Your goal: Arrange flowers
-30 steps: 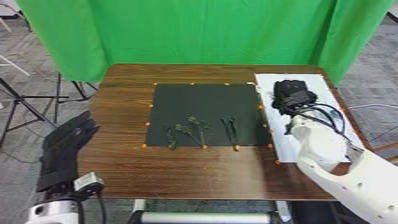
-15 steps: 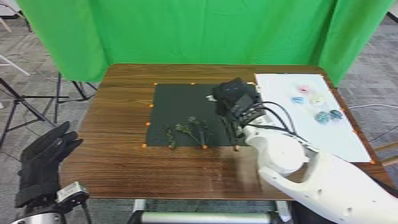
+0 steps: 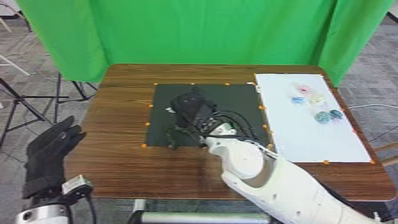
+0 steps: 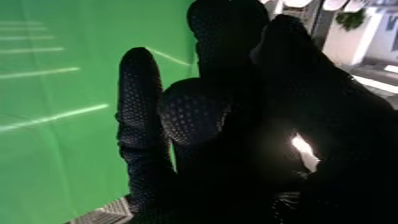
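My right hand [image 3: 192,107] is over the dark mat [image 3: 240,93], left of its middle, with a small white flower [image 3: 170,110] pinched at its left side. In the right wrist view the same hand [image 4: 258,115] has its thumb and some fingers drawn together, while another finger stands straight. Green stems [image 3: 172,138] lie on the lower left of the mat, partly covered by the hand and its cables. My left hand [image 3: 49,157] is open beside the table's left edge.
On the white sheet [image 3: 313,135] at the right lie a pink flower [image 3: 304,89], a pale yellow one [image 3: 318,100], a small blue one [image 3: 298,100] and two teal ones [image 3: 322,117]. A green curtain [image 3: 213,32] hangs behind the table [image 3: 120,100].
The right hand has moved left from the white sheet onto the mat, carrying the white flower and uncovering the other flowers. The left hand has shifted slightly left and down.
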`<state>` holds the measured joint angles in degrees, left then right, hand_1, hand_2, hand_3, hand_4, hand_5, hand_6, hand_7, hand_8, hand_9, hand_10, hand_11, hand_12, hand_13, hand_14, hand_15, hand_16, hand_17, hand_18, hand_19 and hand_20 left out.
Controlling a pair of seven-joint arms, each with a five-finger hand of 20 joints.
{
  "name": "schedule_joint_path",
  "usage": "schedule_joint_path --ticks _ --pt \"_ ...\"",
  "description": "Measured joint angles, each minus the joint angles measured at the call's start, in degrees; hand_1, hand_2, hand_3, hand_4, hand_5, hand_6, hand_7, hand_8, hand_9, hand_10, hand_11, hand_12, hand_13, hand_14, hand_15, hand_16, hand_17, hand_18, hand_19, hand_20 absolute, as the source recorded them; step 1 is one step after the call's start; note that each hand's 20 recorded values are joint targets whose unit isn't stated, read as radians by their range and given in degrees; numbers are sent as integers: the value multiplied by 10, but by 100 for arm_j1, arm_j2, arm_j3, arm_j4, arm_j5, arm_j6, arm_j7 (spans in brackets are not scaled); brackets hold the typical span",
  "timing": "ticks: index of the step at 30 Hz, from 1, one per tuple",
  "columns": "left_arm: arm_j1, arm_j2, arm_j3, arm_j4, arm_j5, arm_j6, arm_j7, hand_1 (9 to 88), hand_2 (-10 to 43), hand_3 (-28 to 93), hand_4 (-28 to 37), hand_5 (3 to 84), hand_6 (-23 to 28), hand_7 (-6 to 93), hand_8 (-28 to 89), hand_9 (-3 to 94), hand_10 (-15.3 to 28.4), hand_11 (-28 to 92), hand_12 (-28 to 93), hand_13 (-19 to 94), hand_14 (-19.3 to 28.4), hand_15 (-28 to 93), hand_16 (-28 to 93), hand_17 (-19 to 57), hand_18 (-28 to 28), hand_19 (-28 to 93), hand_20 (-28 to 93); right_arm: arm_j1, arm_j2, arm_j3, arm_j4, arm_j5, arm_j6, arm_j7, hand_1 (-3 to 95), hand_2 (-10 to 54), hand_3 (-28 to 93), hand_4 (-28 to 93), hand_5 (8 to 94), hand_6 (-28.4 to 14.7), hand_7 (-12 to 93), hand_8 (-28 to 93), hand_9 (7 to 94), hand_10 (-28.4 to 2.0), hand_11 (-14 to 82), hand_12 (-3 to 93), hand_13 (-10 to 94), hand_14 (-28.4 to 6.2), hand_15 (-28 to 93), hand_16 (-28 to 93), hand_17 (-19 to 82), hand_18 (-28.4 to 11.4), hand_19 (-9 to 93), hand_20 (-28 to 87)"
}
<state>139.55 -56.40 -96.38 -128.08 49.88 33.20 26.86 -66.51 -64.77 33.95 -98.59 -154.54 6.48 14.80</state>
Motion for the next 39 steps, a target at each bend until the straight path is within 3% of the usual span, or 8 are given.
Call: schedule_joint_path --ticks 5,12,17,39 --pt "-94 -29 10 40 16 -89 -28 254 49 828 -207 419 114 152 -107 346 201 392 73 244 271 668 -174 -93 216 597 32 -45 -270 -391 175 3 45 264 482 -34 755 -283 794 13 236 3 809 -96 246 257 744 -64 715 196 353 -187 893 -81" --pt "-240 -34 92 90 27 -131 -38 255 50 828 -207 419 114 152 -107 345 201 392 74 243 271 668 -174 -92 216 597 33 -447 -643 -98 387 -450 36 58 482 -37 755 -283 795 16 233 1 805 -98 244 260 735 -67 707 196 345 -187 885 -77" --pt "-367 -35 157 134 38 -179 -57 256 50 826 -207 419 114 153 -107 345 201 392 73 244 272 668 -174 -93 216 597 33 -199 -614 -761 540 -290 50 546 476 -43 756 -283 793 16 233 1 790 -105 246 259 722 -72 707 196 332 -190 880 -74" --pt "-494 -36 210 170 43 -250 -78 258 50 827 -202 420 115 152 -107 345 202 391 73 244 271 668 -174 -92 215 598 32 81 -816 -532 641 -248 -448 637 408 -89 791 -282 712 -24 241 -8 697 -144 325 191 664 -96 740 189 305 -198 870 -43"
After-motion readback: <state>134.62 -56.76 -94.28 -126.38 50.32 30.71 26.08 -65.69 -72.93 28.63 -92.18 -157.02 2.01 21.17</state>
